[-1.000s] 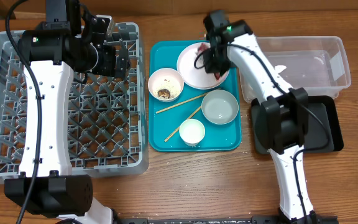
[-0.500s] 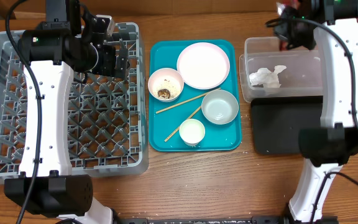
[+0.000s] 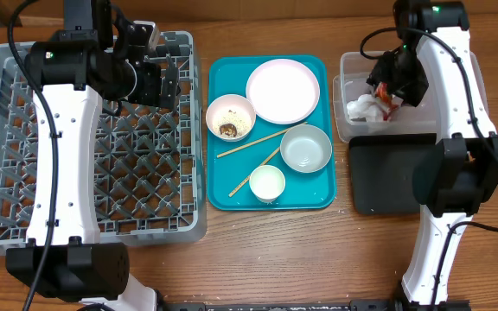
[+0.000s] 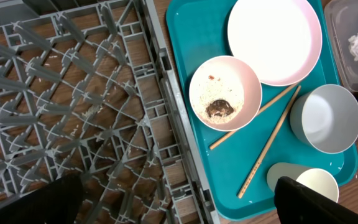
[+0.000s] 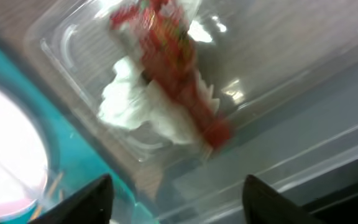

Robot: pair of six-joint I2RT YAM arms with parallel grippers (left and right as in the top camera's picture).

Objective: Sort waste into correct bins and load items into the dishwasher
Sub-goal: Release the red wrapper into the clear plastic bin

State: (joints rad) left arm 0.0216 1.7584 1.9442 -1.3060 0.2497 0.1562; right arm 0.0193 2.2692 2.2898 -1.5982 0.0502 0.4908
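My right gripper (image 3: 398, 79) hangs open over the clear tub (image 3: 353, 65); nothing sits between its fingers (image 5: 86, 199). Below it, the red-and-white wrapper (image 5: 173, 56) lies loose on the white tissue (image 5: 126, 99) inside the tub. The black tray (image 3: 396, 186) is just in front of it. The pink plate (image 3: 282, 90) is bare. A brown scrap (image 4: 220, 109) and rice sit in the pink bowl (image 3: 230, 117). The grey-green bowl (image 3: 306, 148), white cup (image 3: 267, 183) and chopsticks (image 3: 253, 143) share the teal tray (image 3: 232, 194). My left gripper (image 3: 158, 78) is open above the grey dish rack (image 3: 85, 173).
The rack fills the table's left side and its right wall runs close along the teal tray (image 4: 191, 37). The right arm's base stands well in front of the black tray. Bare wood lies along the front edge.
The right gripper carried the wrapper from the pink plate over to the clear tub and opened; the wrapper now lies in the tub. The left arm has not moved.
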